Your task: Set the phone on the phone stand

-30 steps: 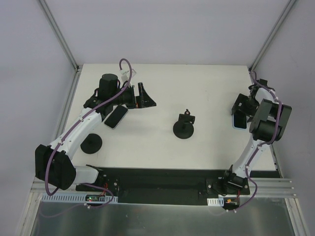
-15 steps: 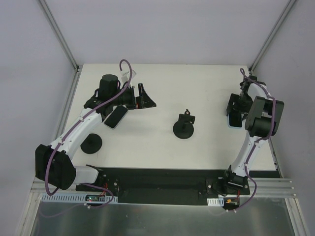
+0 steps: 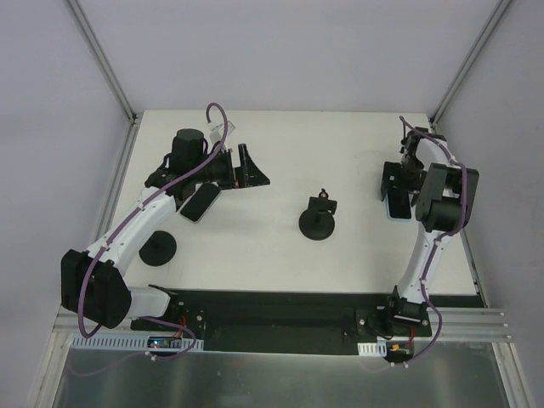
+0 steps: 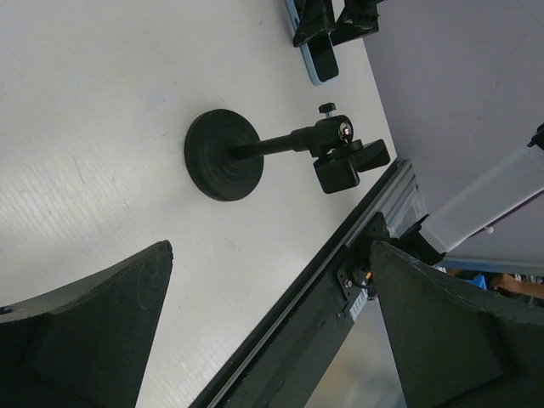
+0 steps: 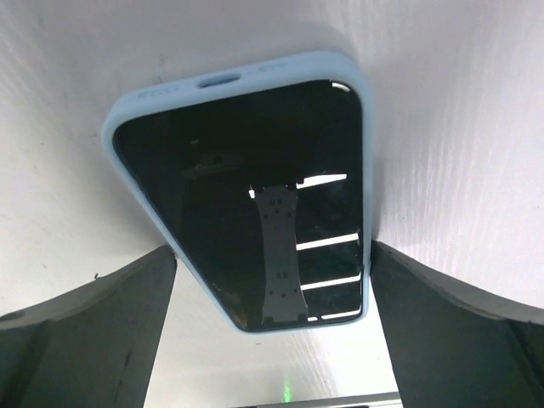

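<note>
On the white table (image 3: 280, 263) I count two arms, two phones and one phone stand (image 3: 316, 219), which stands at mid-table. My left gripper (image 4: 270, 251) is spread wide beside the phone (image 3: 200, 202), which lies flat at the left. My right gripper (image 5: 272, 248) straddles the blue-cased phone (image 5: 246, 195) across its width. One black disc (image 3: 158, 248) sits near the left arm.

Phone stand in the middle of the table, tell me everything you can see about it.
The phone stand is all black and looks like matte plastic or metal. It has a round ridged disc base, a slim post, a jointed head with a small knob, and a clamp cradle on top. It stands upright near the middle of the white table, base flat, cradle empty. Only the table touches it. The light-blue-cased phone is well off to its right.
</note>
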Robot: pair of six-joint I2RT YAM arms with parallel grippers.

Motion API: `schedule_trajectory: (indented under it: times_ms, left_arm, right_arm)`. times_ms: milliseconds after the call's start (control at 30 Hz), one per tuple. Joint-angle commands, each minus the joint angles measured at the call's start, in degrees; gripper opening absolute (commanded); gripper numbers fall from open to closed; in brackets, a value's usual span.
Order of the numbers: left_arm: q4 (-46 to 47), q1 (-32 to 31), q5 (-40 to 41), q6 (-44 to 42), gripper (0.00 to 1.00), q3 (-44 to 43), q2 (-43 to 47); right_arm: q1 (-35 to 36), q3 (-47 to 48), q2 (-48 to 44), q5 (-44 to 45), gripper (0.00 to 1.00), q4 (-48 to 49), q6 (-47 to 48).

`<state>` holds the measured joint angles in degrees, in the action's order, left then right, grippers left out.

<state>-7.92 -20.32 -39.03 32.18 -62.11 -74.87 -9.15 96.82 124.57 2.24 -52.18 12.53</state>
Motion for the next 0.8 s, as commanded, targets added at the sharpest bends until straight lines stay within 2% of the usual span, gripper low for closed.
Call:
schedule_trajectory:
  times_ms: [0,33,67,133,167,233,333,400,467,533,567,600,633,667,767]
  left_arm:
    - [1.51,-0.51,-1.93,0.07,0.99,-0.03,0.69]
    - [1.51,-0.51,-1.84,0.07,0.99,-0.03,0.60]
    - [1.51,-0.51,-1.84,0.07,0.99,0.05,0.60]
    - [1.59,-0.51,-1.67,-0.02,0.99,-0.03,0.60]
    - [1.51,-0.51,-1.58,-0.02,0.99,0.05,0.69]
    - [1.60,-0.51,-1.32,-0.19,0.99,0.06,0.69]
    - [1.51,-0.51,-1.14,-0.28,0.99,0.23,0.60]
    - [1.42,-0.51,-0.96,-0.37,0.99,0.14,0.43]
    - [1.42,-0.51,-0.18,-0.81,0.99,0.32,0.52]
    - [1.42,-0.51,0.09,-1.68,0.99,0.32,0.08]
    - [1.42,-0.51,0.44,-2.03,0.99,0.49,-0.27]
    - [1.25,-0.51,1.75,-2.30,0.99,0.58,-0.54]
    - [0.81,-0.60,2.19,-3.00,0.99,0.32,-0.97]
    - [0.28,-0.60,2.46,-3.18,0.99,0.15,-2.02]
    - [-0.34,-0.60,0.89,-2.74,0.99,-0.65,-3.35]
  right_arm:
    - [1.50,3.03,1.99,2.85,0.94,-3.36,1.26]
    - [1.59,3.03,2.08,3.29,0.91,-3.28,1.52]
    - [1.94,3.20,2.16,3.64,0.80,-3.36,1.70]
    - [2.73,3.82,2.52,5.23,0.65,-3.98,1.88]
    - [3.08,3.73,2.34,5.67,0.46,-3.80,1.97]
    - [4.30,2.95,0.77,6.02,0.32,-2.23,1.97]
    - [5.54,2.59,-2.48,5.24,0.22,0.93,0.74]
    - [6.07,1.54,-5.37,2.44,0.12,3.13,-1.89]
    - [7.03,-1.61,-7.67,1.10,0.04,8.13,-4.35]
    - [8.17,-4.69,-11.10,-0.04,0.02,14.35,-8.04]
    - [8.27,-5.92,-11.98,-0.65,0.04,15.52,-8.75]
    - [8.44,-7.07,-13.03,-0.40,0.16,15.88,-9.28]
    - [8.62,-7.86,-13.65,0.39,0.36,17.19,-8.85]
    - [8.53,-8.48,-14.18,1.01,0.71,17.90,-8.06]
    - [6.52,-5.95,-12.35,1.90,0.99,15.11,-3.76]
